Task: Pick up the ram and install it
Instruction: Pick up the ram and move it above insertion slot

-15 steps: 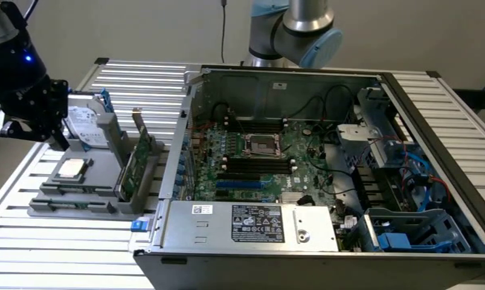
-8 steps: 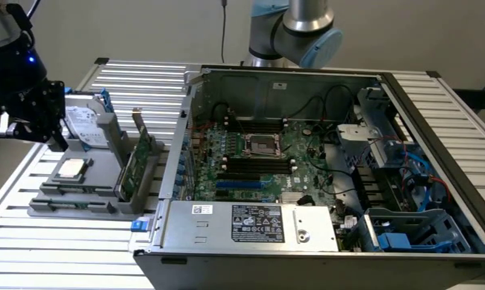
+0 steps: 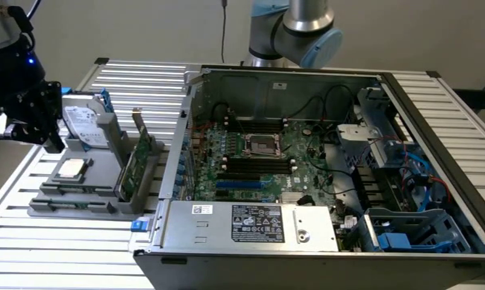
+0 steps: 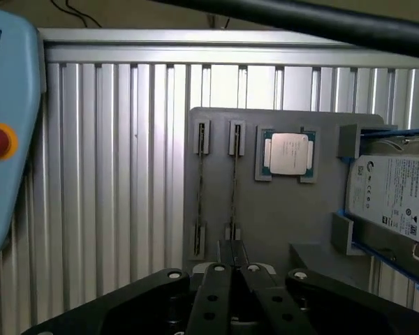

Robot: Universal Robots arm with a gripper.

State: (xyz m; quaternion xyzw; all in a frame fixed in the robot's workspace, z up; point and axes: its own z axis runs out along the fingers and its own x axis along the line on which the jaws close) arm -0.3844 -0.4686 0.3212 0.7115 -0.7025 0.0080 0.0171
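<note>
We see our claw (image 4: 231,246) hanging with its fingers pressed together, gripping nothing, above the gray holder (image 4: 279,230) on the bench (image 4: 112,174). The ram (image 4: 234,183) sits edge-up in a holder slot, near the processor (image 4: 288,153) and the hard drive (image 4: 394,188).

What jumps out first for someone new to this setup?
The open computer case with its motherboard exposed sits on the exterior view's right. On that view's left a grey fixture tray holds a hard drive, a CPU chip and a green card; the arm's black hand hangs over it, by two ram sticks standing on edge.
</note>
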